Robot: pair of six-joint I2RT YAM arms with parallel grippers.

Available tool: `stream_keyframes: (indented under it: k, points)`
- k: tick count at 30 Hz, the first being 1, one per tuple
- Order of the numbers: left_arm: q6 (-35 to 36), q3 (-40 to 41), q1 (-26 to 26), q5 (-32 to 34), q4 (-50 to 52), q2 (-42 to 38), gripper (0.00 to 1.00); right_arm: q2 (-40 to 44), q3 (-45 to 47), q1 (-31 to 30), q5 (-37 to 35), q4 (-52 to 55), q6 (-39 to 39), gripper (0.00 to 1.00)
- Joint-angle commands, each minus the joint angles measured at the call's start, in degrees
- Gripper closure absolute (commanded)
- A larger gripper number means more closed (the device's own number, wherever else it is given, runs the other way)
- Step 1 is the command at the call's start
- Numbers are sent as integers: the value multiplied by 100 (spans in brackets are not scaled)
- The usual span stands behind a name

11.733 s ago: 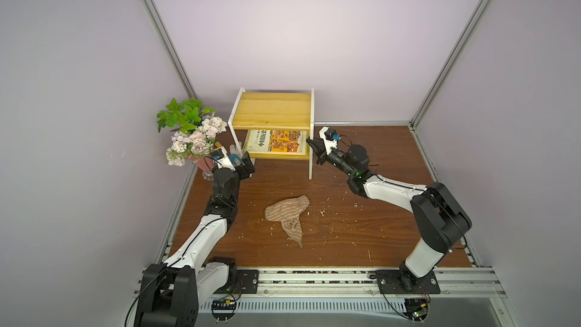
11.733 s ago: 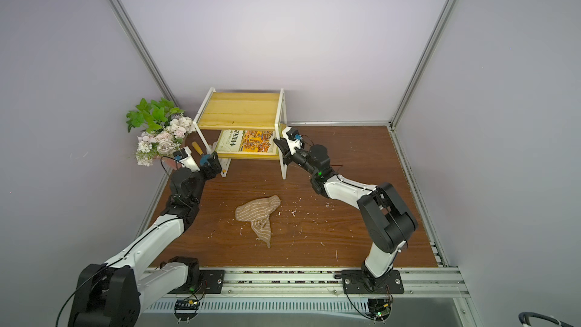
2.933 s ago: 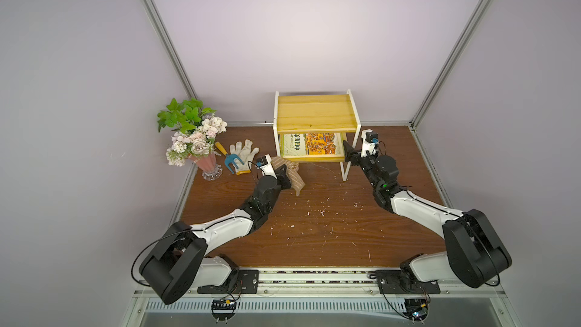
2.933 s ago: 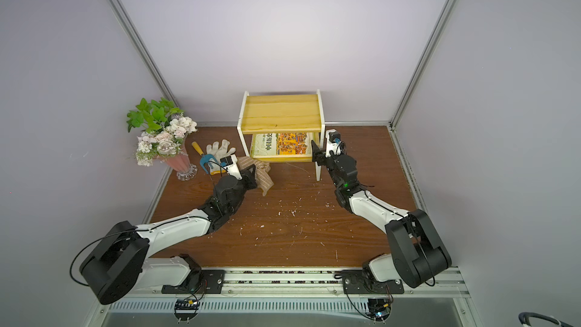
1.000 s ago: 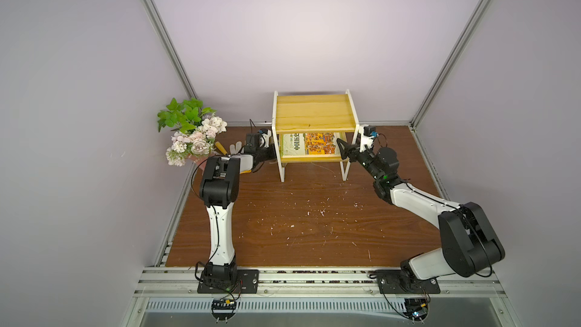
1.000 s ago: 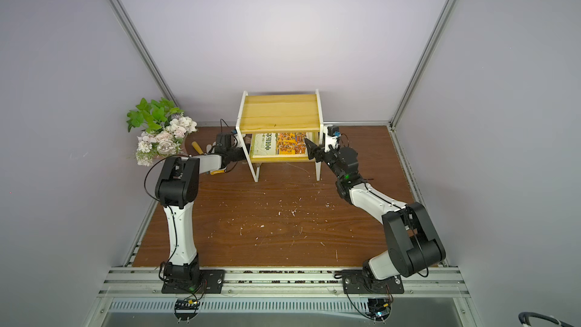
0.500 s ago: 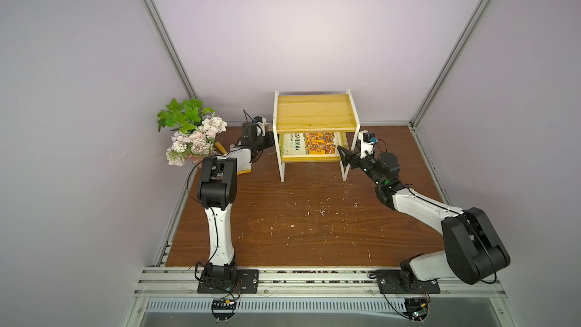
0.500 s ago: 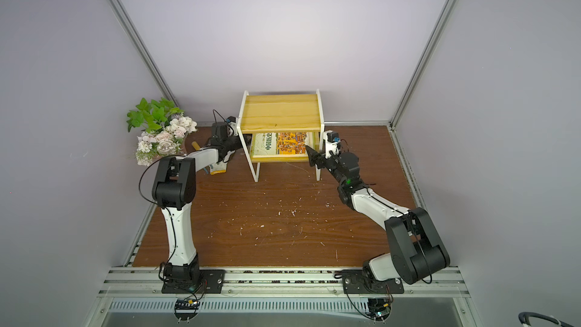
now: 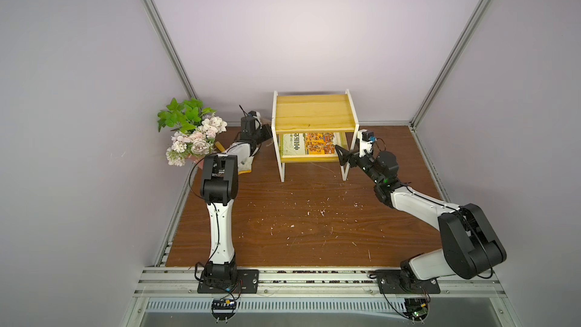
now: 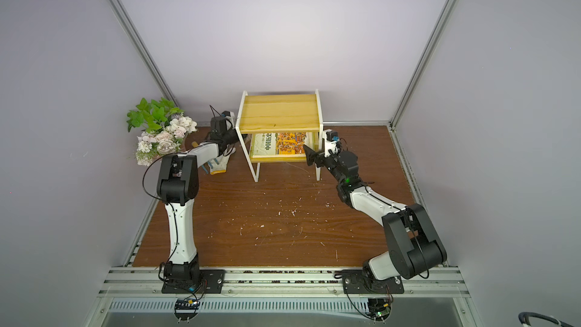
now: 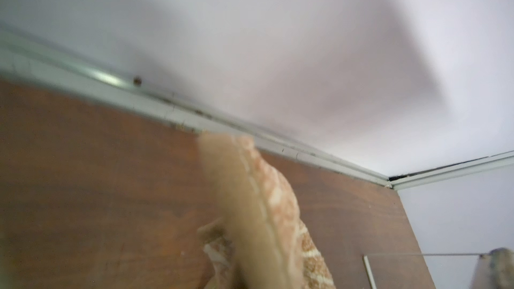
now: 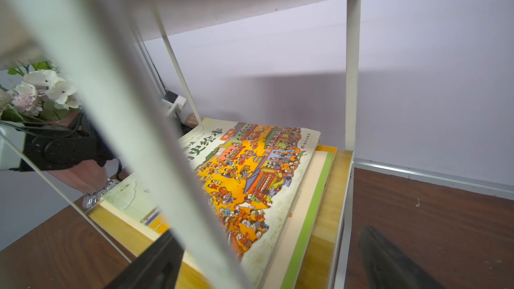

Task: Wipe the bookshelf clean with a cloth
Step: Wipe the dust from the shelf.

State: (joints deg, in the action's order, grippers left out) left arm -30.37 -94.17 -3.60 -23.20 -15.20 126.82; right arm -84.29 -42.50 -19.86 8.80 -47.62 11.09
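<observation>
the main risk is the bookshelf (image 9: 314, 114) sliding or tipping: the right end effector (image 9: 345, 157) has its jaws spread on either side of the front right leg without clamping it, so the light rack looks unbraced if the other arm pushes sideways. the left end effector (image 9: 265, 132) is pressed together on the cloth (image 11: 264, 218), held just beside the shelf's left frame near the back wall. that wrist view is blurred, so the cloth seems bunched rather than flat, and a bunched rag could snag on the thin white frame or wipe only a narrow strip. the left arm also reaches past the flowers (image 9: 191, 133) and over the white glove (image 9: 245, 165), so a wide sweep could knock the vase. a book (image 9: 311, 144) covers most of the lower board, which would block wiping there. the top board is bare in both top views. the bench (image 9: 298, 215) is dark brown wood grain, scattered with pale crumbs, well lit, boxed in by plain lilac walls with aluminium corner rails.
</observation>
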Motion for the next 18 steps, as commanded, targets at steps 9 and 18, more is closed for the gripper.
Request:
stream_keyframes:
  k: [9,18]
  points:
    - [357,279,-168,82,-330,278,100,31,74,-9,105,-347,139,1]
    - [901,1719,-150,939,-189,-2520,100,707,184,-9,-293,-319,-328,1]
